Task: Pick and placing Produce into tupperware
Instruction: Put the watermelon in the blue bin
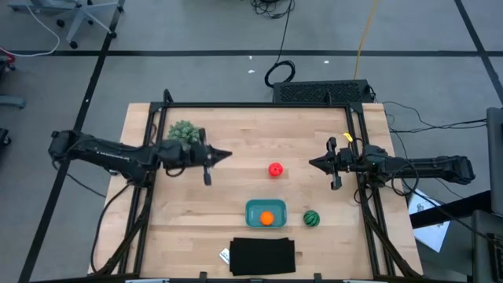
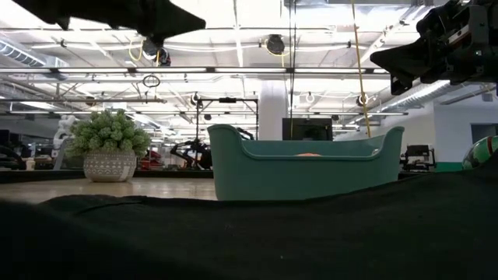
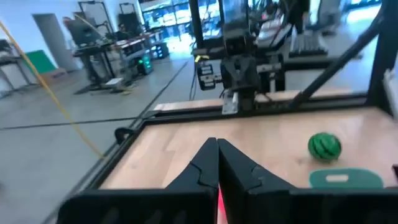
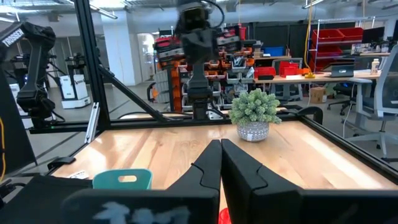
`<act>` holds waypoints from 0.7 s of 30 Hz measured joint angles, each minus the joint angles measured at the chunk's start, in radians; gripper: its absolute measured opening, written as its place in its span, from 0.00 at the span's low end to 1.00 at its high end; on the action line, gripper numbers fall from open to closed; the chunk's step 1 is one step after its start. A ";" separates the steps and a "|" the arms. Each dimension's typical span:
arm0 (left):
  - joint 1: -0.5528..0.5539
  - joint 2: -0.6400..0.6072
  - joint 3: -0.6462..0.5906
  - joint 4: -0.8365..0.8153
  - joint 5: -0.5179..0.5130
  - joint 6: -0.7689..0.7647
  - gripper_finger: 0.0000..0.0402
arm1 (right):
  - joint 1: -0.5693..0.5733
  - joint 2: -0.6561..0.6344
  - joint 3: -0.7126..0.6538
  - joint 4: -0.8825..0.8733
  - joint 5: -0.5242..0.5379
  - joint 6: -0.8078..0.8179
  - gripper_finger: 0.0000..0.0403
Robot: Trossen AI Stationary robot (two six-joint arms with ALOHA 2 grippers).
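Note:
The teal tub sits near the table's near edge with the orange piece inside it. The red piece lies on the wood at mid table, between the two arms. The striped green piece rests on the table just right of the tub, and shows in the left wrist view. My left gripper hangs above the table left of the red piece, shut and empty. My right gripper hangs right of the red piece, shut and empty. In the low view the tub fills the middle.
A bushy green plant in a pot stands on the far left of the table, close beside my left arm. A black flat rectangle lies at the near edge in front of the tub. A small white tag lies beside it.

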State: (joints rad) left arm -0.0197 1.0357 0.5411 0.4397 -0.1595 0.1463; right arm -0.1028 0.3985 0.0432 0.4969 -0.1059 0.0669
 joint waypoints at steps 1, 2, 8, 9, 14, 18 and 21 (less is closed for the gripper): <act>0.030 -0.007 -0.012 0.011 0.042 -0.011 0.00 | 0.000 0.000 0.000 0.000 0.000 0.000 0.00; 0.054 -0.014 -0.029 0.023 0.073 -0.018 0.00 | 0.000 0.000 0.000 0.000 0.000 0.000 0.00; 0.073 -0.121 -0.140 0.126 0.110 0.028 0.00 | 0.000 0.000 0.000 0.000 0.000 0.001 0.00; 0.068 -0.148 -0.159 0.132 0.107 0.029 0.00 | 0.000 0.000 0.000 0.000 0.000 0.001 0.00; 0.035 -0.279 -0.265 0.144 0.069 0.035 0.00 | 0.000 0.000 0.000 0.000 0.000 0.026 0.00; 0.012 -0.357 -0.350 0.140 -0.005 0.036 0.00 | 0.000 0.000 0.000 0.000 0.000 0.026 0.00; 0.004 -0.393 -0.403 0.139 -0.029 0.028 0.00 | 0.000 0.000 0.000 0.009 0.000 0.024 0.00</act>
State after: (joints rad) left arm -0.0158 0.6424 0.1382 0.5789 -0.1883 0.1739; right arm -0.1030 0.3988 0.0431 0.5057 -0.1059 0.0910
